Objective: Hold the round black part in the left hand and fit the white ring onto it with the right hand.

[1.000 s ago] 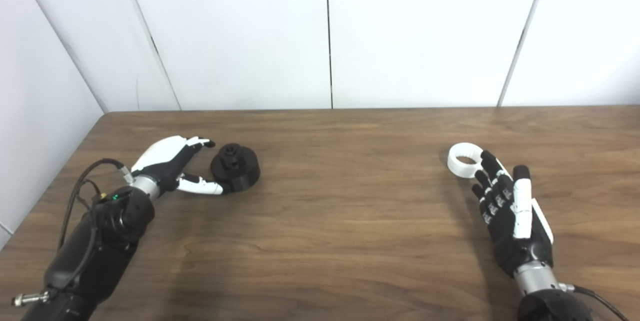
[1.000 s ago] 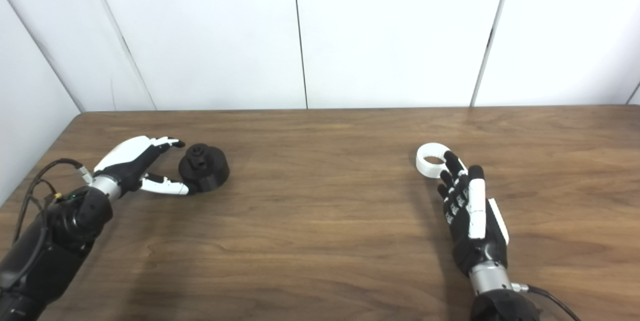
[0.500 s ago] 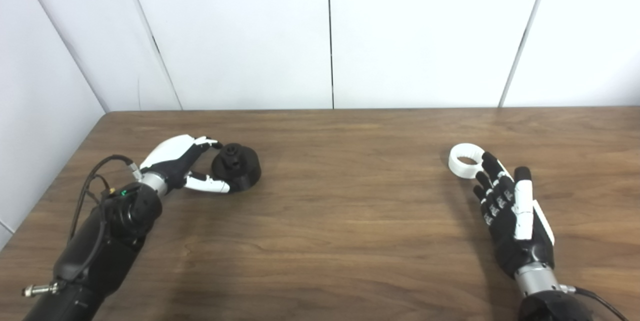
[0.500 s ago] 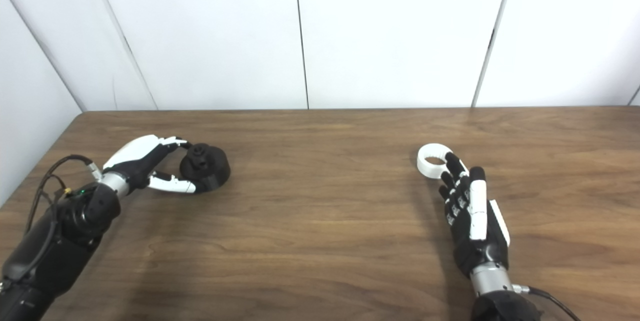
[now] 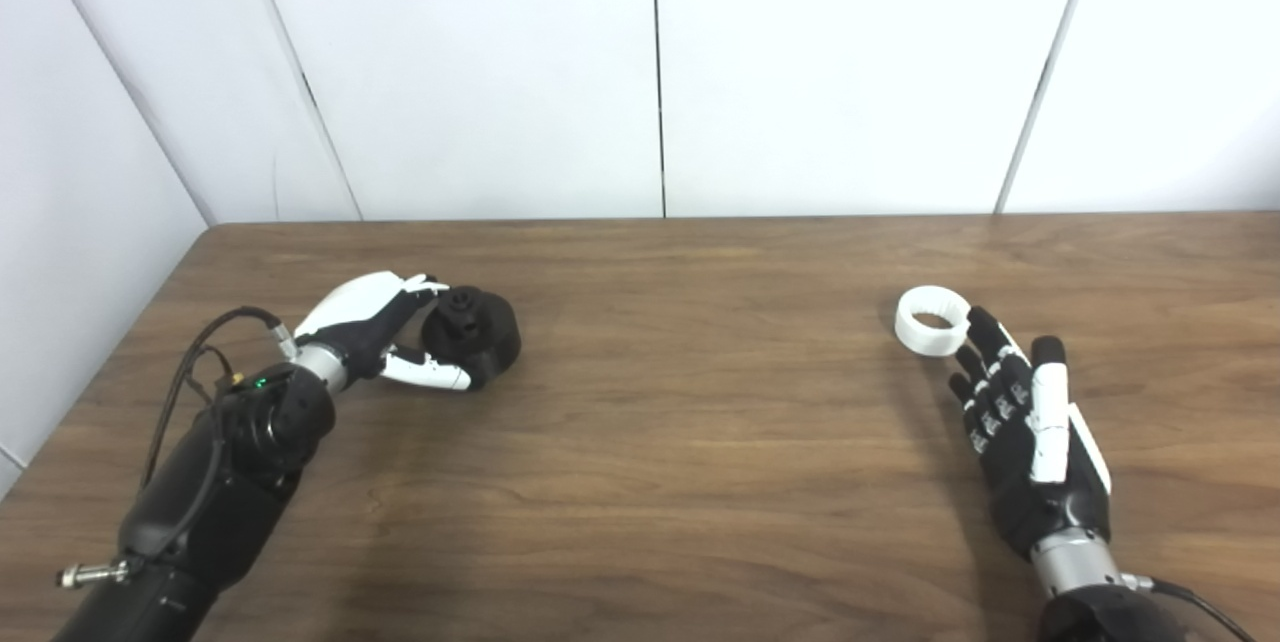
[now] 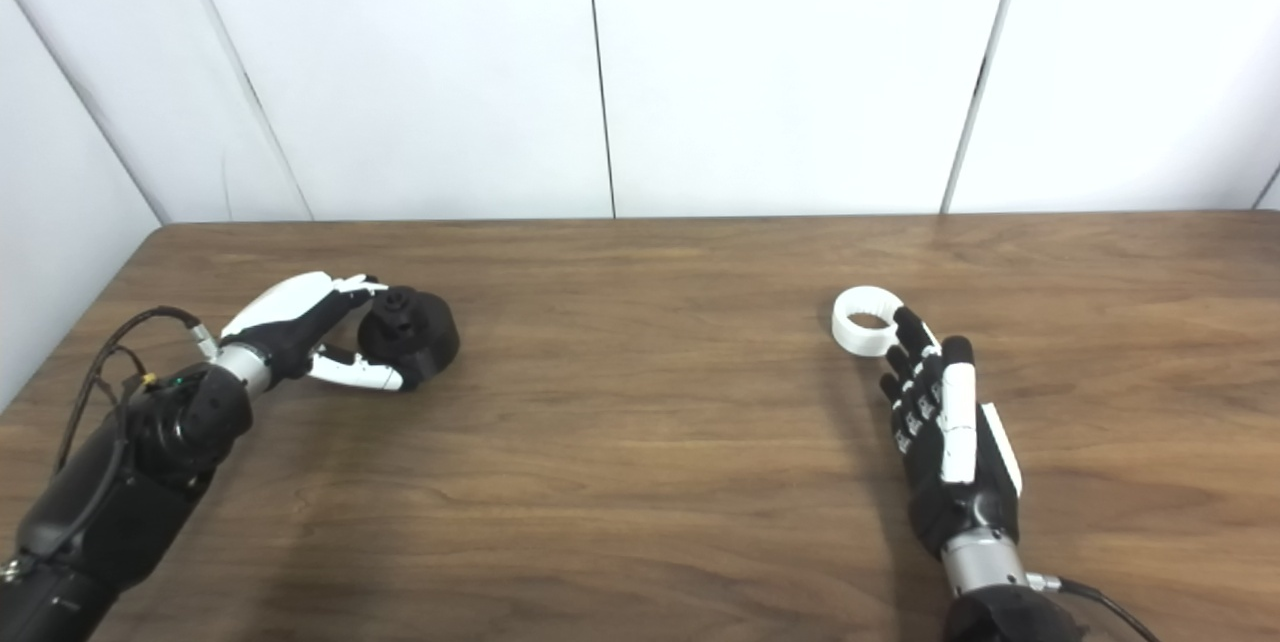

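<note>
Grasp step: left hand (image 5: 375, 337) spread around black part (image 5: 472, 334) near counter (image 5: 680, 442) left edge, right hand (image 5: 1020, 422) open beside white ring (image 5: 931, 320); next, closing both.

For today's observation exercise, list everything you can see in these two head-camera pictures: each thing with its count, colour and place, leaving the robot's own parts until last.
Round black plastic part: one, black, left side of the table, between the left hand's fingers and thumb.
White plastic ring: one, white, lying flat on the right side, just beyond the right hand's fingers.
Brown wooden table: one, brown, filling the lower picture.
White wall panels: white, with dark seams, behind the table.
Left hand: one, white and black, closing around the black part.
Right hand: one, black and white, open, fingers extended toward the ring.
</note>
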`<state>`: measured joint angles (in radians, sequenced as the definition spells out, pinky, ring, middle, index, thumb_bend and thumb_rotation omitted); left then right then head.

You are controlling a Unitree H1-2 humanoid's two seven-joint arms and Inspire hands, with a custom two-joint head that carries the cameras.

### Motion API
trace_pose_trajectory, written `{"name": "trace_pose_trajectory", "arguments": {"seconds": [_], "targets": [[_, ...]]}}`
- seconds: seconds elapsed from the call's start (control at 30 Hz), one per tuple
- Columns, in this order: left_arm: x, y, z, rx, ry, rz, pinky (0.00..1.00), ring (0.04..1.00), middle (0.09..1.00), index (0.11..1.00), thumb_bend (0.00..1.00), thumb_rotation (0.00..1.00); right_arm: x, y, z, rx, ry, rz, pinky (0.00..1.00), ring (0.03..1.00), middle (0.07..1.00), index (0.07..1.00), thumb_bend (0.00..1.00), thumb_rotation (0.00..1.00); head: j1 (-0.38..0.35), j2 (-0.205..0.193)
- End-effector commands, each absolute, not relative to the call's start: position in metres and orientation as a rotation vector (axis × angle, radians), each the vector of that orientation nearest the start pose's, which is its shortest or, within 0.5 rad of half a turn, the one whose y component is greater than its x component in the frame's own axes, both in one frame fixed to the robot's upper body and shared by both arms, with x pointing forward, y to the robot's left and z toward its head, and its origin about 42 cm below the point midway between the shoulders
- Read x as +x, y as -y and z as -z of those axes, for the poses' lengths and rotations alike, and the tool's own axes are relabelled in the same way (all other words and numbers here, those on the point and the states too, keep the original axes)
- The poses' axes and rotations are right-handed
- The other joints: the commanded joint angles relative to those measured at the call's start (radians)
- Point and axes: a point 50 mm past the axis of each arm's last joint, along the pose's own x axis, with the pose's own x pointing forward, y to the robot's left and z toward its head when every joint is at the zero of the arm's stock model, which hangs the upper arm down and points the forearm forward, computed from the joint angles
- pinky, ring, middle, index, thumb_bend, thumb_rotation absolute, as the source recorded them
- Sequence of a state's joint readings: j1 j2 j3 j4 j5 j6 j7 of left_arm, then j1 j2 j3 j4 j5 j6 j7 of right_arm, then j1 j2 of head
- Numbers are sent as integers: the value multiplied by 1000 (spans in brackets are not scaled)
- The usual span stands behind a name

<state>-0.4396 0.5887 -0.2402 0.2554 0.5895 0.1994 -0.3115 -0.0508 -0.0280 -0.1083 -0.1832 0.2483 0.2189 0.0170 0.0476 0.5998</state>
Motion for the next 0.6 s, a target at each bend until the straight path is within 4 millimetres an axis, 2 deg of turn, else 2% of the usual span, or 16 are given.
{"name": "trace_pose_trajectory", "arguments": {"seconds": [0.0,0.17,0.37,0.57], "targets": [[431,-354,-220,1271,-109,180,964,1000,989,876,1000,485,299,238,-166,221,123,20,1000,992,990,932,635,1000,1,2],[432,-351,-218,1278,-102,186,986,1000,982,872,1000,496,299,239,-166,220,126,23,1000,988,990,932,649,1000,-5,1],[434,-349,-214,1261,-86,193,951,1000,973,850,999,472,298,239,-165,218,124,28,1000,989,991,931,637,1000,-10,-1],[436,-350,-209,1251,-67,183,948,1000,960,783,903,391,297,240,-165,211,126,27,1000,988,991,934,636,1000,-10,-1]]}}
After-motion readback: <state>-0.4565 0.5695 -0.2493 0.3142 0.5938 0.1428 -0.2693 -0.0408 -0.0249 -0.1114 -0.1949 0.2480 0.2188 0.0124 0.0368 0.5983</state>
